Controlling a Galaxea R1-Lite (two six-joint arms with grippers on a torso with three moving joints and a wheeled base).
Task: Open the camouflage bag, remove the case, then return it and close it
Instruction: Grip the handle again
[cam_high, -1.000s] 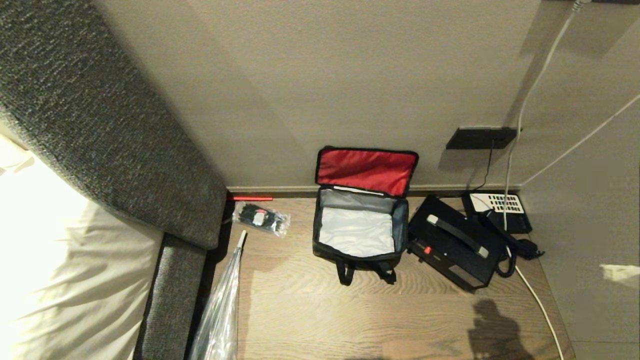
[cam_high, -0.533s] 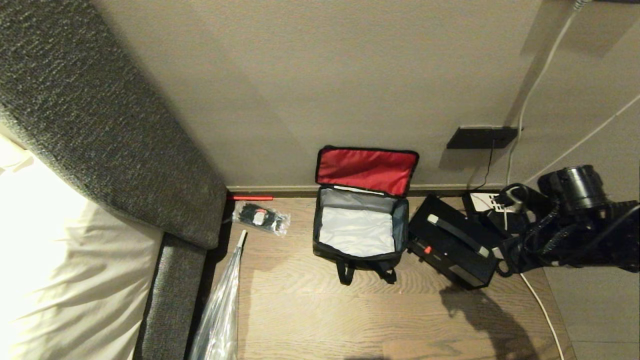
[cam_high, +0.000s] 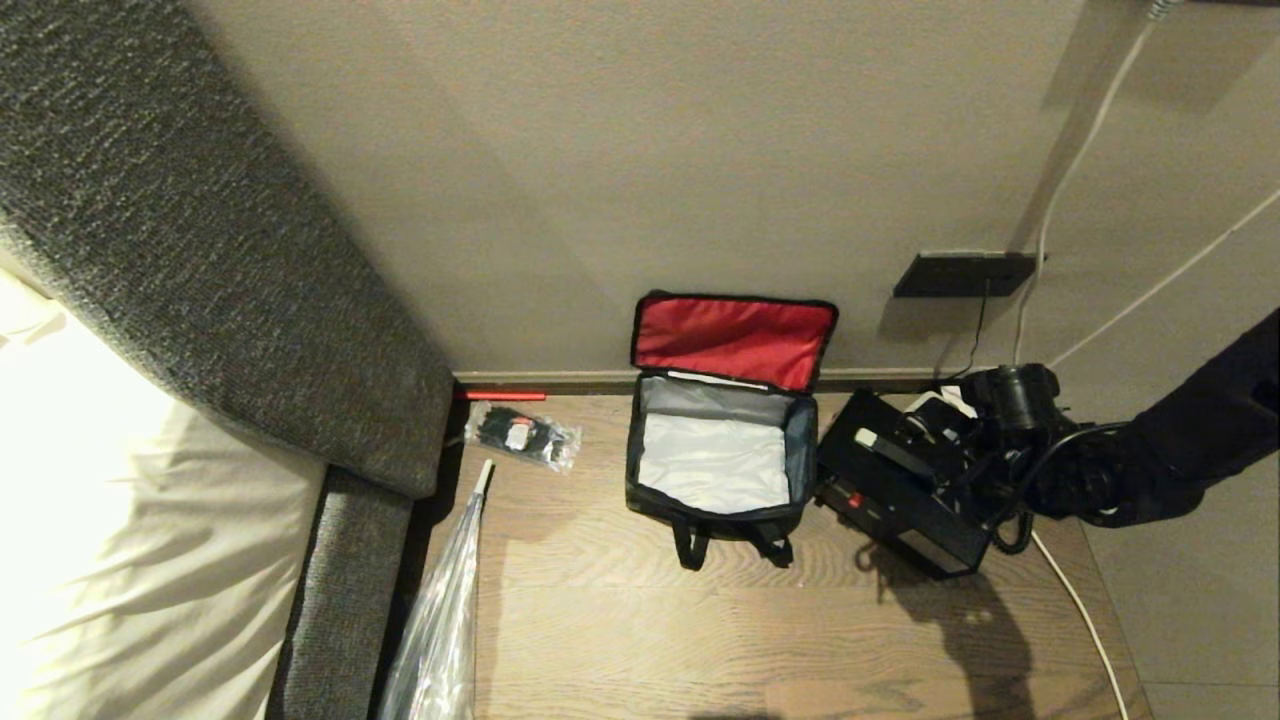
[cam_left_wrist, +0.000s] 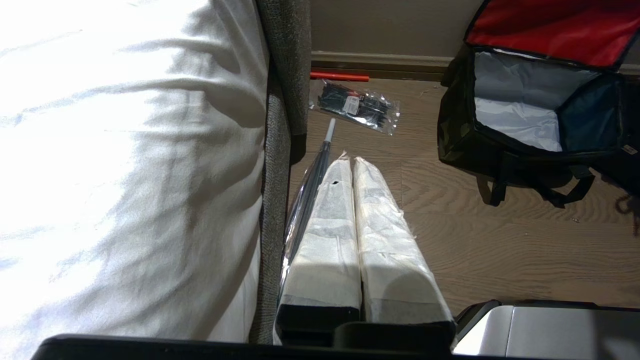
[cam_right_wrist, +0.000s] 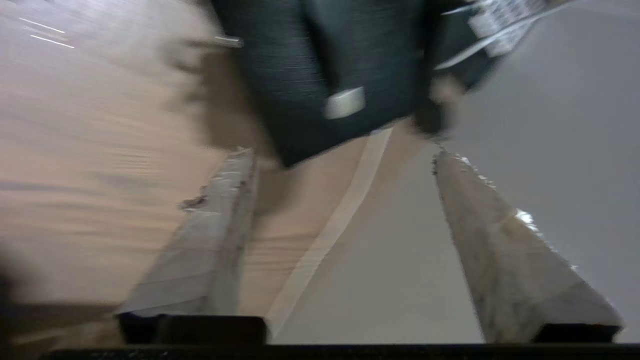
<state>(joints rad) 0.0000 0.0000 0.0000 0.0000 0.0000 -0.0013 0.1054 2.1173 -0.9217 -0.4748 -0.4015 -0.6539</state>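
The camouflage bag (cam_high: 715, 455) stands open on the wooden floor against the wall, its red-lined lid (cam_high: 733, 340) leaning back and its pale grey inside empty. The black case (cam_high: 895, 490) lies on the floor just right of the bag (cam_left_wrist: 530, 115). My right gripper (cam_high: 928, 430) reaches in from the right and hovers over the case's right end. In the right wrist view that gripper (cam_right_wrist: 342, 156) is open, fingers wide apart, with the case (cam_right_wrist: 325, 75) just beyond the tips and nothing held. My left gripper (cam_left_wrist: 345, 162) is shut and empty, parked beside the bed.
A clear packet of black items (cam_high: 522, 435) lies left of the bag. A plastic-wrapped umbrella (cam_high: 440, 610) runs along the grey bed frame (cam_high: 345, 590). The telephone (cam_right_wrist: 500, 20) sits behind the case, and a white cable (cam_high: 1075, 600) trails along the floor's right side.
My right arm has swung in from the right and come down over the case's right end, covering the telephone. Its jaws have gone from shut to wide apart. Bag and case have not moved.
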